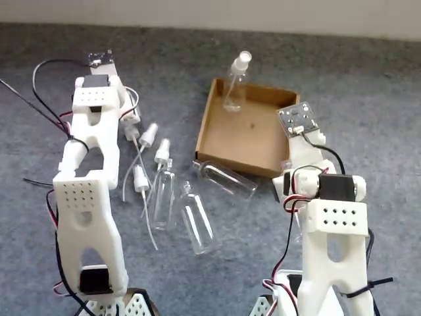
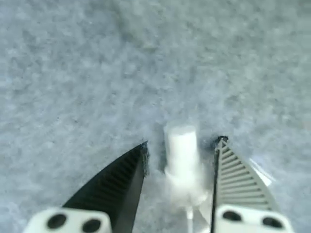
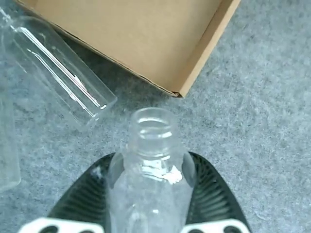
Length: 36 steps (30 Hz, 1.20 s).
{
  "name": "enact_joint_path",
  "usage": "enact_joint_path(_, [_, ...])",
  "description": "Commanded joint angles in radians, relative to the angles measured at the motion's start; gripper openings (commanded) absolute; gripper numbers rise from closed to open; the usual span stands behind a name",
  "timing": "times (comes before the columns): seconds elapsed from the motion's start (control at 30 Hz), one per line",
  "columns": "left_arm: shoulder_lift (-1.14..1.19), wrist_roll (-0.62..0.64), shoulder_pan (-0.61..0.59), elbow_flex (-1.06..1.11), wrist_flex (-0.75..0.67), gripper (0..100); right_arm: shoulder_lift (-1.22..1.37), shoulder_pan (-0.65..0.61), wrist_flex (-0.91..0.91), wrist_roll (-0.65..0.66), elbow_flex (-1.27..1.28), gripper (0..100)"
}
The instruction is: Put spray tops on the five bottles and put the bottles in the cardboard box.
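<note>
Carpet (image 1: pixel 368 79): grey pile under both arms; all the parts are laid between them, within either arm's range.
Cardboard box (image 1: pixel 209 118): shallow and open-topped, set beyond the parts as the drop-off.
Capped bottle (image 1: pixel 235 85): in the box at its far wall, spray top fitted; judged one of five done.
Loose bottles (image 1: pixel 199 224): three clear ones lying on their sides just beside the box's near wall.
Loose spray tops (image 1: pixel 148 135): white, dip tubes trailing, beside the bottles.
Right gripper (image 3: pixel 154 158): closed on the held bottle (image 3: pixel 153 131), pressing on both shoulders, open neck forward near the box corner, probably so it can take a top.
Left gripper (image 2: pixel 182 142): jaws moderately apart, straddling a spray top (image 2: pixel 182 160) on the carpet with a gap each side, not yet pinching it.
</note>
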Motion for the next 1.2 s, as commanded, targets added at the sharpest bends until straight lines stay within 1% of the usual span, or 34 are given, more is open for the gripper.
enact_joint_path(0.0, [-0.007, 0.011, 0.047, -0.051, 0.028, 15, -0.027, -0.01, -0.022, -0.005, -0.005, 0.5])
enact_joint_path(0.1, [-0.004, 0.012, 0.056, -0.05, 0.021, 10, -0.027, -0.01, -0.022, -0.005, -0.005, 0.5])
enact_joint_path(0.3, [0.005, 0.008, 0.042, -0.058, 0.021, 9, -0.027, -0.01, -0.022, -0.003, -0.005, 0.5])
enact_joint_path(0.43, [-0.036, 0.008, 0.016, -0.147, 0.041, 6, -0.027, -0.01, -0.022, -0.003, -0.005, 0.5])
enact_joint_path(0.6, [-0.107, 0.005, -0.002, -0.381, 0.147, 6, -0.027, -0.01, -0.041, -0.003, -0.008, 0.5])
enact_joint_path(0.73, [-0.156, -0.08, -0.002, -0.619, 0.252, 6, -0.027, -0.01, -0.203, -0.002, -0.012, 0.5])
enact_joint_path(0.87, [-0.222, -0.101, -0.001, -0.863, 0.419, 6, -0.042, -0.018, -0.317, -0.015, -0.012, 0.5])
enact_joint_path(0.9, [-0.24, -0.101, 0.001, -0.901, 0.454, 6, -0.064, -0.038, -0.334, -0.041, -0.01, 0.5])
enact_joint_path(0.97, [-0.297, -0.13, -0.004, -0.909, 0.471, 6, -0.133, -0.091, -0.363, -0.112, -0.005, 0.5])
enact_joint_path(1.03, [-0.375, -0.15, -0.005, -0.866, 0.471, 6, -0.226, -0.179, -0.381, -0.164, 0.004, 0.5])
enact_joint_path(1.1, [-0.481, -0.149, -0.005, -0.768, 0.473, 6, -0.329, -0.257, -0.4, -0.19, 0.051, 0.5])
enact_joint_path(1.17, [-0.625, -0.149, 0.002, -0.619, 0.473, 6, -0.429, -0.332, -0.466, -0.192, 0.127, 0.5])
